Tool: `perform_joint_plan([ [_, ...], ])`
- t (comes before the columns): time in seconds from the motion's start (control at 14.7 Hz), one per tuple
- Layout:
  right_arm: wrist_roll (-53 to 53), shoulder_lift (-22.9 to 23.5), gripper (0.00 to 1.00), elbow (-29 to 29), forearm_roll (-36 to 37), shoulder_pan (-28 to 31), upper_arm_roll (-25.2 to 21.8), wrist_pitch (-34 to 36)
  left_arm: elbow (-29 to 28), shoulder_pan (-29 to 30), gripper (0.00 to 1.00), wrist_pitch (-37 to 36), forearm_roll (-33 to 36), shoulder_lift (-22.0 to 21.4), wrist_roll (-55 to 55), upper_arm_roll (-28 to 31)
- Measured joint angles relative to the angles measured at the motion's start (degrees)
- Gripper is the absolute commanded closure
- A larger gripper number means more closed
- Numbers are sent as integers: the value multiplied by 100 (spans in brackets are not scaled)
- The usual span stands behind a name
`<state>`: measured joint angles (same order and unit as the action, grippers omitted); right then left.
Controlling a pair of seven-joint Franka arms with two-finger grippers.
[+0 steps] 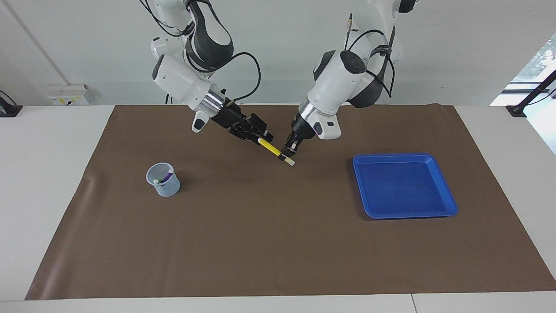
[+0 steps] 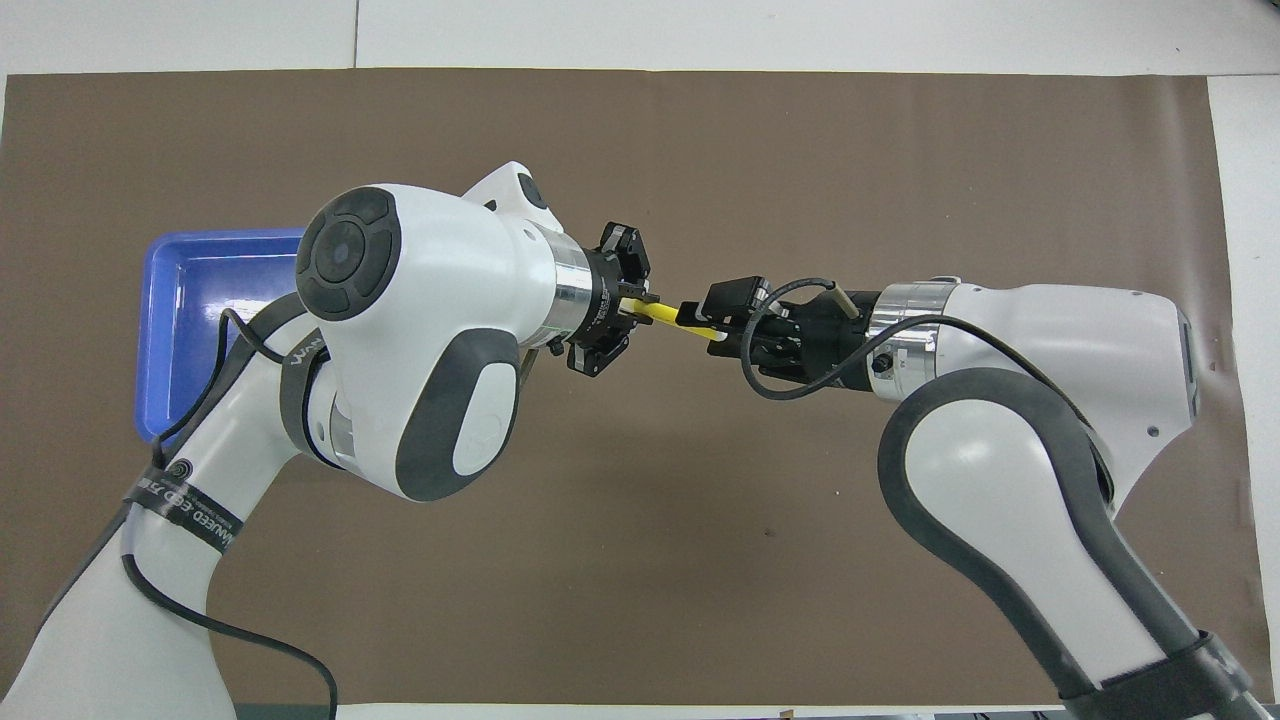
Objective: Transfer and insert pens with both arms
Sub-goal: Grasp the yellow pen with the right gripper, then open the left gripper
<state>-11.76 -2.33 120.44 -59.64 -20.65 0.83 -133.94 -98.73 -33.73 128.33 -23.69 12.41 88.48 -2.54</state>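
One camera sits high across the table (image 1: 52,182), facing the robots and taking in the whole brown mat (image 1: 278,243). The other hangs above the robots' end, looking steeply down and closer. Both share the mat's middle and the blue tray (image 1: 438,171).
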Motion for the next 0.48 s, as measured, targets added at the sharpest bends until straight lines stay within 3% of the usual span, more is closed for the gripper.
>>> perform_joint_plan([
  [0.2,1,4,69,14,0,3,-11,0,4,-32,100,-1,0,-2,0,17],
  [0.27,1,4,78,14,-1,3,-12,0,4,-34,100,-2,0,-1,0,17],
  [0.34,1,5,94,24,-2,3,-15,0,6,-33,100,1,0,-3,0,27],
  [0.48,1,7,100,30,-5,3,-19,0,7,-34,100,2,0,-4,0,34],
])
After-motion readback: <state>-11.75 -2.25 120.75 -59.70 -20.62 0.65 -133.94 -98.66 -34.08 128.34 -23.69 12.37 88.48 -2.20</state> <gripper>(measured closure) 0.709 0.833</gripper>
